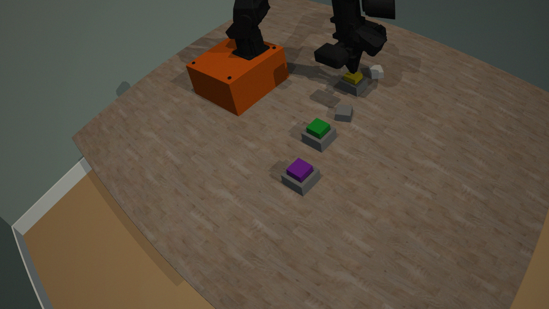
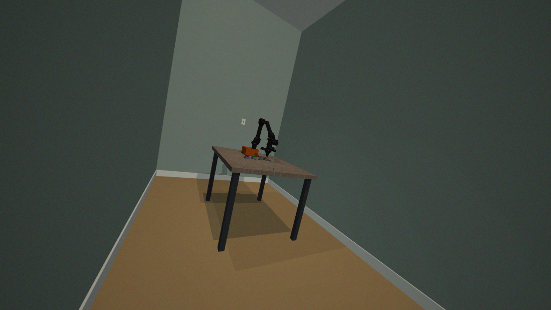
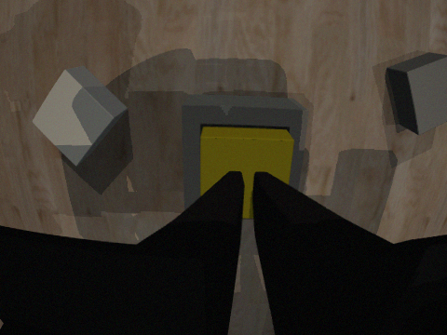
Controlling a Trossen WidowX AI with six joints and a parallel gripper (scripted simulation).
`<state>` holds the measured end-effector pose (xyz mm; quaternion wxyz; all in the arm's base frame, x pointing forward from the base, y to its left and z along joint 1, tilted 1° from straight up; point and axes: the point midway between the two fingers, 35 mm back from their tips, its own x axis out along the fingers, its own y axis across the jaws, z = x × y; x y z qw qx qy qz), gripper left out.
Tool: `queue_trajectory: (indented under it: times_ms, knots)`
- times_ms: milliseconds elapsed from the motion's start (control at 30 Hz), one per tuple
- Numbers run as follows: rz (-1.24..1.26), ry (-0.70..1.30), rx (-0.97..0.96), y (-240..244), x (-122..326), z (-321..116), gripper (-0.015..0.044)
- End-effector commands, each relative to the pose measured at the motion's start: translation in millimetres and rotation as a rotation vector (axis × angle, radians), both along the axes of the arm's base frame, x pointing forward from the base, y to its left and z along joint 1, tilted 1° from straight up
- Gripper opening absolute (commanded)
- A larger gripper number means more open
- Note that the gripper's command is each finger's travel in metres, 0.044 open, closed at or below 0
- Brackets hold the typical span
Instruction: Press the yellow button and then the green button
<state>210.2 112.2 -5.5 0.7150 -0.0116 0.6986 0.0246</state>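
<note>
From my wrist view the pincer (image 3: 248,175) fills the near foreground, its two fingers drawn together to a thin slit with nothing between them, so I have one blunt tip to push with. The tip sits over the middle of the yellow button (image 3: 248,152); whether it is touching yet I cannot tell.

I judge the cap to be a stiff, smooth, square block on a spring: nothing to grip, only to bear down on from above until it bottoms out. Its flat top points straight up, and it has no real long axis, so any approach heading serves as long as the push is vertical. I would keep the tip centred rather than stray to the edge, where it might skid onto the grey housing (image 3: 194,155).

Two small blocks flank the button, a pale block (image 3: 70,114) just beside the housing on one side and a grey block (image 3: 419,92) a little further off on the other. They look light and easily knocked, so I must keep clear.

Farther along the desk (image 1: 384,215) are the green button (image 1: 318,128), next in order, and beyond it a purple button (image 1: 300,169) I must avoid.
</note>
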Motion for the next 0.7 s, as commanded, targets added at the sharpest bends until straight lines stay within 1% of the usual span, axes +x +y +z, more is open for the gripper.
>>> queue_trajectory:
  times_ms: [0,167,667]
  knots:
    - [-0.006,0.008,0.001,0.1,-1.6,-9.0,0.002]
    - [-0.006,0.008,0.001,0.0,-2.0,-16.0,0.002]
    - [-0.006,0.008,0.001,-0.1,-2.0,-16.3,0.002]
